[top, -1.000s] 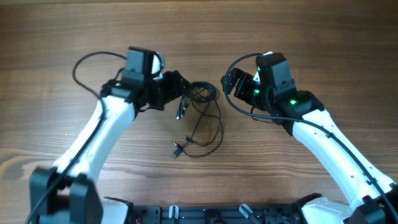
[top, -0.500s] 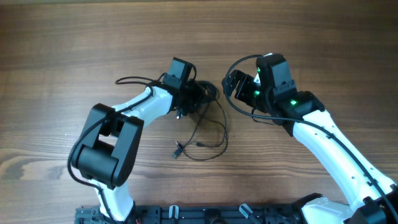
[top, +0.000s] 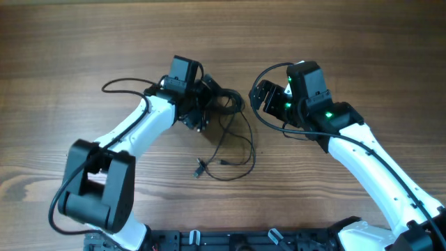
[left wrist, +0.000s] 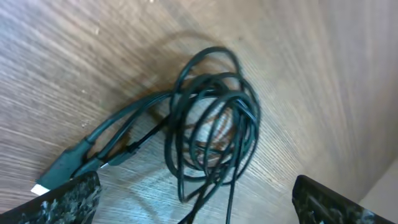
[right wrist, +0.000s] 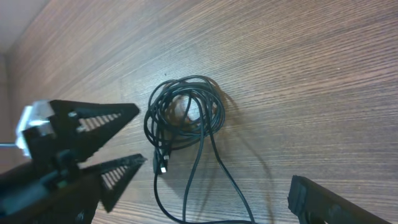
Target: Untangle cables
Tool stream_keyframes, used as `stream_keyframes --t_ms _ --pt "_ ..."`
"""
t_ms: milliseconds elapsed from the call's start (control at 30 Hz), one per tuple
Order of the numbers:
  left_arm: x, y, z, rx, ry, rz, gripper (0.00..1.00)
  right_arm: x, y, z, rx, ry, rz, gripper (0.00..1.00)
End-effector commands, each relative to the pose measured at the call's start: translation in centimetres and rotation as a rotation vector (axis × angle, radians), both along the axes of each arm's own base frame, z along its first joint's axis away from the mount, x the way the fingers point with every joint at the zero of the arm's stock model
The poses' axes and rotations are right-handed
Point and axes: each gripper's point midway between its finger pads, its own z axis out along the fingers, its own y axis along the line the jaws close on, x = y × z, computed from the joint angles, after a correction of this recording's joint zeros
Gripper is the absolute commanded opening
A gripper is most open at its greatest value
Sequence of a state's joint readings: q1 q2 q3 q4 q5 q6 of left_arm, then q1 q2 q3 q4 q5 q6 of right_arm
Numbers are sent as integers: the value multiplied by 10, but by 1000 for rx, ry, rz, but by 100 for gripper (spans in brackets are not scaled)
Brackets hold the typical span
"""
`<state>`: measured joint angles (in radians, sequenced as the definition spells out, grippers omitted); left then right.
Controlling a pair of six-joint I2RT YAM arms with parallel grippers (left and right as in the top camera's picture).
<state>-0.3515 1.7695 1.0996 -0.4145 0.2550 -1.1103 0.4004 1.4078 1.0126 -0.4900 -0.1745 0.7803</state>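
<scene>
Cables (top: 226, 104): a tight black coil on the bare wooden table (top: 362, 42) at mid-table, between my two grippers. A looser loop trails toward my base and ends in small plugs. My left arm reaches in on a diagonal from the near left, wrist bent over. The left gripper (top: 200, 116) is spread wide just beside the coil's left edge and has hold of nothing; from the wrist the coil (left wrist: 211, 124) lies ahead between the fingers (left wrist: 62, 202). My right arm comes from the near right, and the right gripper (top: 260, 94) faces the coil from close by. It is spread and empty (only one finger (right wrist: 339, 202) shows plainly).
</scene>
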Motion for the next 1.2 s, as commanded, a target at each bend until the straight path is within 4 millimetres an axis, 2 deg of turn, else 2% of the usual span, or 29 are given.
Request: stream_keyframes --t_ms 0,33,100,133,167,233,267,333,400,467,567,667,767,833,867,900,933,967,1000,1033,1067,1133,1167 --pt "-8 -21 -27 -61 132 174 100 3 -2 9 -11 -37 1 100" --pt "-7 -25 -28 -65 123 169 100 3 -2 9 -9 -35 3 100" --pt "-3 -37 -32 -90 114 181 76 1 0 9 2 -29 14 100" --pt "-4 -38 -38 -101 138 215 63 1 1 9 4 -27 16 100" --pt "-6 -37 -48 -97 171 247 54 1 1 9 4 -27 16 100" --pt "-1 -28 -55 -47 146 280 62 -1 0 7 -1 -15 17 100" --pt "5 -28 -52 -53 118 284 74 -4 -1 4 -9 1 17 100" --pt "8 -26 -52 -47 108 293 75 -6 -2 3 -13 8 18 100" --pt "1 -10 -59 23 135 327 75 -6 -2 3 -12 8 18 100" --pt "-2 -1 -63 64 146 348 68 -5 -2 3 -12 7 18 100" --pt "0 3 -63 85 132 360 37 -6 -2 3 -12 8 18 100" --pt "2 -2 -75 86 127 318 36 -6 -2 3 -10 9 17 100" --pt "-10 -9 -96 76 198 268 32 -8 1 3 6 17 31 100" --pt "-10 -4 -101 137 158 163 8 -10 2 3 9 26 36 100" --pt "-5 -2 -98 148 122 101 4 -11 3 3 13 29 41 100" --pt "2 -5 -88 124 71 9 4 -11 3 2 11 28 43 100" --pt "13 -8 -70 91 -18 -114 4 -11 3 2 3 21 55 100" --pt "27 -4 -39 69 -133 -229 4 -11 3 2 -16 6 85 100" --pt "35 1 -14 65 -225 -306 4 -11 3 2 -33 -9 111 100" --pt "39 7 22 63 -354 -420 4 -11 3 2 -59 -31 153 100" --pt "35 12 56 80 -474 -542 4 -11 3 3 -81 -52 192 100" --pt "18 25 99 153 -609 -677 4 -14 10 5 -76 -79 271 100" --pt "6 30 120 196 -666 -733 4 -17 21 10 -36 -100 338 100"
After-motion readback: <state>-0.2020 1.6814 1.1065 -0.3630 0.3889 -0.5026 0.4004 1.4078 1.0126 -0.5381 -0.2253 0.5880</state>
